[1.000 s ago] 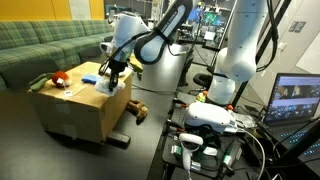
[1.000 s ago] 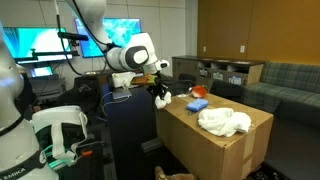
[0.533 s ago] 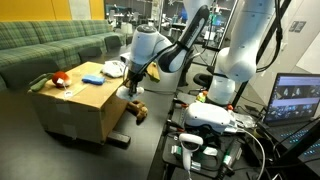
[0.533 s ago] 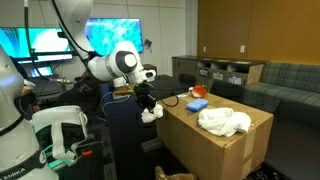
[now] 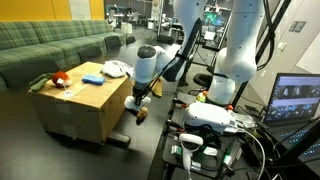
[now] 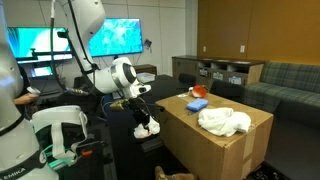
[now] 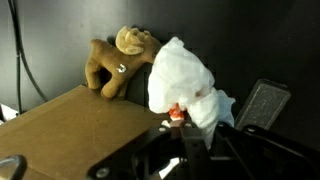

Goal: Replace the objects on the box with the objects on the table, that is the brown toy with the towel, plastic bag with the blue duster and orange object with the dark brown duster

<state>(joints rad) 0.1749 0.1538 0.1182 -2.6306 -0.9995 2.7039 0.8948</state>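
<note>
The gripper (image 7: 186, 128) is clamped nearly shut on the bag (image 7: 183, 78), which bunches up with its long axis roughly upright. To its near left is a corner of the box (image 7: 70, 125). Just beyond, on the table (image 7: 270, 40), the toy (image 7: 118, 62) lies slanted with its head to the far right, clear of the bag.
</note>
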